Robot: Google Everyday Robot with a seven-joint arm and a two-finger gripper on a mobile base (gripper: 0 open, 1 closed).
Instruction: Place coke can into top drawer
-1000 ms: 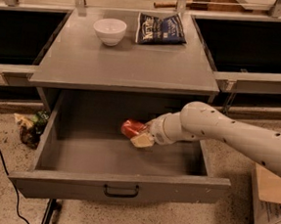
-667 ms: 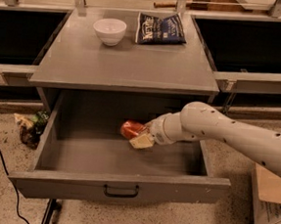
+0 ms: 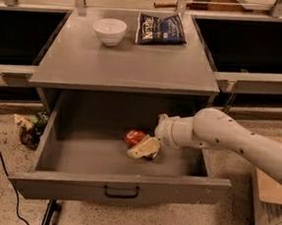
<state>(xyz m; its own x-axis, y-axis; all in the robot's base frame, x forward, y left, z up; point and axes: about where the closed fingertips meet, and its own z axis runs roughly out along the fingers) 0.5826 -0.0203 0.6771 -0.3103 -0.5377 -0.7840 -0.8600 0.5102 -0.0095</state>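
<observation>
The top drawer (image 3: 120, 185) is pulled wide open, its grey front panel with the black bar handle facing me. My gripper (image 3: 145, 147) reaches in from the right and sits low inside the drawer, near the middle of its floor. It is open at the coke can (image 3: 134, 137). The can's red body sticks out to the left of a cream finger (image 3: 142, 148), at or just above the drawer floor. The can's right part is hidden by the gripper.
A white bowl (image 3: 109, 31) and a dark blue chip bag (image 3: 159, 28) lie on the grey cabinet top (image 3: 120, 66). Some litter (image 3: 31, 127) lies on the floor to the left. A cardboard box (image 3: 271, 200) stands at the right.
The gripper has opened and risen slightly, and the can has moved slightly lower in the drawer, toward its floor and front. The drawer, bowl and bag have not moved.
</observation>
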